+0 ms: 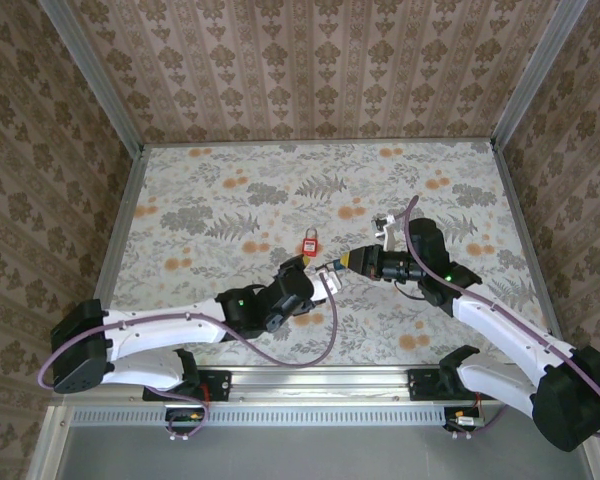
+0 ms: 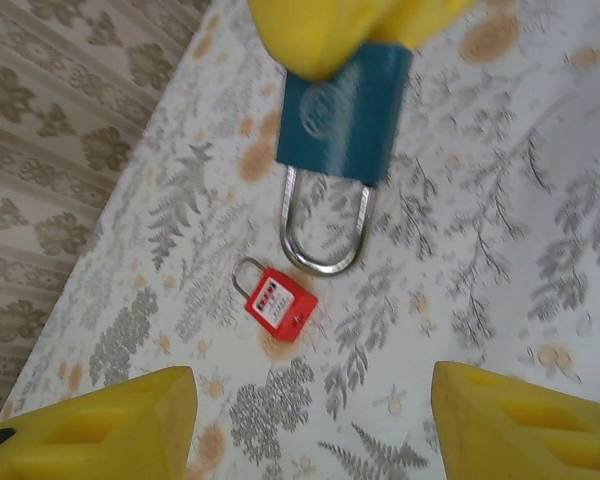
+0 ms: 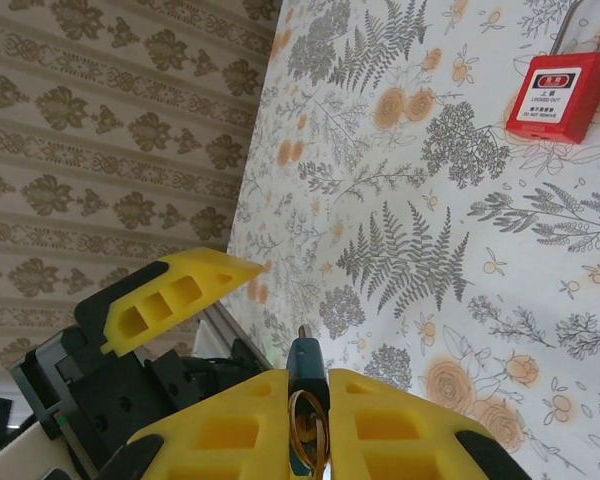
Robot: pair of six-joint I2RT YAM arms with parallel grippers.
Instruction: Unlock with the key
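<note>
The small red padlock (image 1: 309,240) lies flat on the flowered table, its thin shackle pointing away; it also appears in the left wrist view (image 2: 278,305) and the right wrist view (image 3: 560,95). My right gripper (image 1: 348,262) (image 3: 308,385) is shut on a second padlock, whose blue-teal body (image 2: 345,120) sits between the yellow fingers (image 2: 310,35), metal shackle forward and a metal ring hanging from it. The blue-teal padlock hovers just right of and nearer than the red padlock, apart from it. My left gripper (image 1: 318,282) (image 2: 310,390) stands open and empty close below the blue-teal padlock; one of its fingers (image 3: 180,295) shows beside that padlock.
The table (image 1: 230,200) is covered in a grey and orange floral cloth. Patterned walls (image 1: 40,150) and metal frame posts close it in on the left, right and back. A metal rail (image 1: 320,378) with both arm bases runs along the near edge.
</note>
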